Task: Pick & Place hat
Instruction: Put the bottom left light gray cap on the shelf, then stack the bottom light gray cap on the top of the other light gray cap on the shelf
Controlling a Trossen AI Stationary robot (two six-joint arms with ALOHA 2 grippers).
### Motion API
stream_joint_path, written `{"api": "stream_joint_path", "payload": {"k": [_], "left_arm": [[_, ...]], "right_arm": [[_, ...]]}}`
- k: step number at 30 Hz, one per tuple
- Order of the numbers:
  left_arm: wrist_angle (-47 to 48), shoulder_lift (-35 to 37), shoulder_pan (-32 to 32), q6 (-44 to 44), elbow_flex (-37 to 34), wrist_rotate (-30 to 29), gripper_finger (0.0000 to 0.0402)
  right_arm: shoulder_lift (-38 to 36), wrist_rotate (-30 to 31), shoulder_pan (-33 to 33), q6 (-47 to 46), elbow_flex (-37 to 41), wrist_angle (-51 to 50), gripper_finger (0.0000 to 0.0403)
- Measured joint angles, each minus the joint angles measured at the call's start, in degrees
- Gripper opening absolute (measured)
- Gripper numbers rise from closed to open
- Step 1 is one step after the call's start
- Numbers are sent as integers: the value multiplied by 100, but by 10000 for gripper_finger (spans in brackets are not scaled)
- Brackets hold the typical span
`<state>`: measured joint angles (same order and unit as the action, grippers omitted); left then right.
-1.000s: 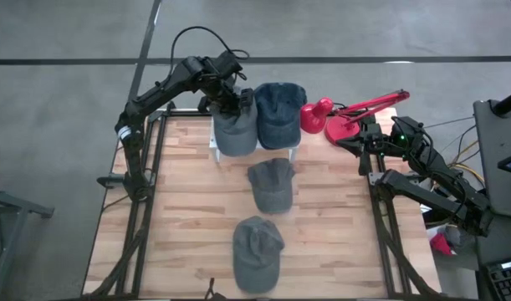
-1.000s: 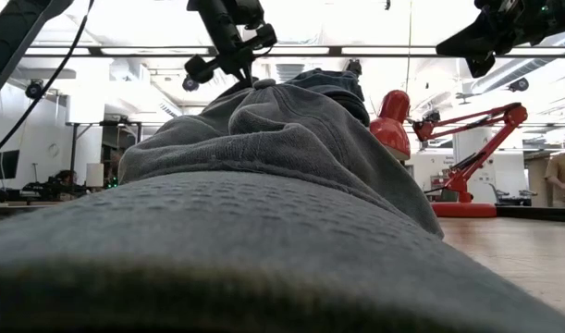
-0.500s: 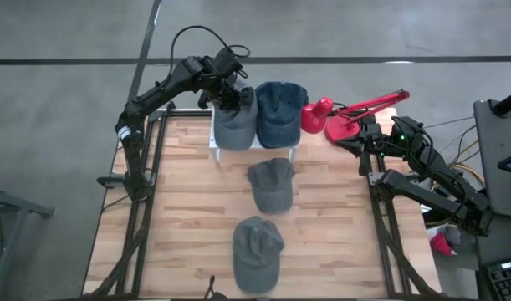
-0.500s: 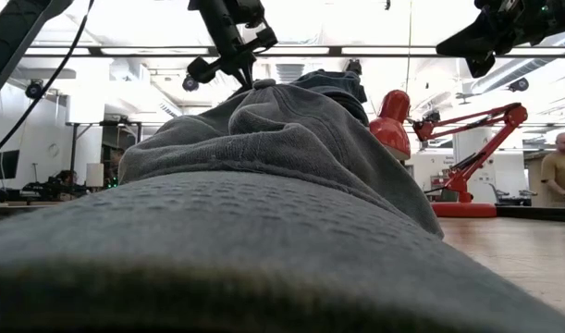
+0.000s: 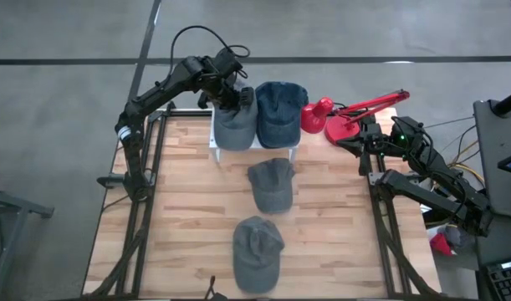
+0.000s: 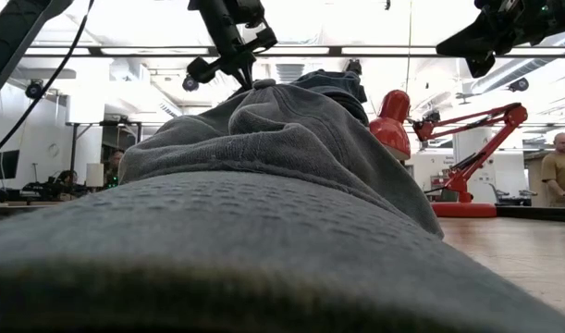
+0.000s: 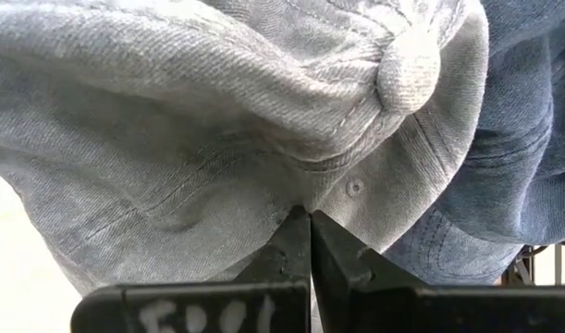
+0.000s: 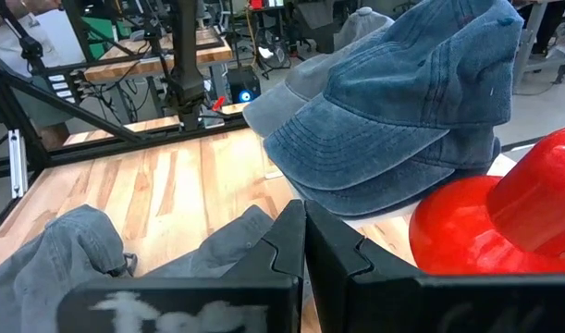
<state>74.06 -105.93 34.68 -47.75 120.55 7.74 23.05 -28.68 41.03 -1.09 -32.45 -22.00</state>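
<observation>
A light grey hat [image 5: 236,127] sits on a white stand [image 5: 214,149] at the table's far edge. Its top button [image 7: 407,69] shows in the left wrist view. A blue hat [image 5: 280,111] sits beside it on the same stand. My left gripper [image 5: 233,97] is shut on the grey hat's crown from above. Two more grey hats lie flat on the table, one at mid-table [image 5: 270,185] and one near the near edge [image 5: 257,251]. My right gripper [image 8: 305,222] is shut and hangs over the table's right edge, touching nothing. My left gripper pinches a small fold of the grey hat's crown cloth [image 7: 291,190] between its two fingertips, a little way from the top button. The fingers come slanting down from the far left. The cloth puckers around the tips, and the hat rests on the stand.
A red desk lamp [image 5: 326,113] stands at the far right, next to the blue hat. The nearest grey hat [image 6: 264,231] fills most of the low view. Bare wood lies on both sides of the row of hats. A person [image 6: 564,171] shows in the room beyond.
My left gripper has drawn back slightly toward the far edge, still shut on the grey hat. The hat has slid a little with it along the stand, its brim edge pulled in toward the far edge. It has stayed still for the last half second.
</observation>
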Motion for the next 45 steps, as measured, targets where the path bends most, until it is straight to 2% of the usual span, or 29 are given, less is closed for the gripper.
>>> {"api": "stream_joint_path", "payload": {"k": [15, 29, 45], "left_arm": [[-11, 9, 0, -61, 0, -135, 2], [-17, 13, -4, -128, 0, -141, 98], [-15, 259, -90, -238, 0, -141, 103]], "right_arm": [[1, 2, -1, -32, 0, 0, 8], [0, 2, 0, -41, 0, 0, 8], [0, 2, -2, -30, 0, 0, 8]]}}
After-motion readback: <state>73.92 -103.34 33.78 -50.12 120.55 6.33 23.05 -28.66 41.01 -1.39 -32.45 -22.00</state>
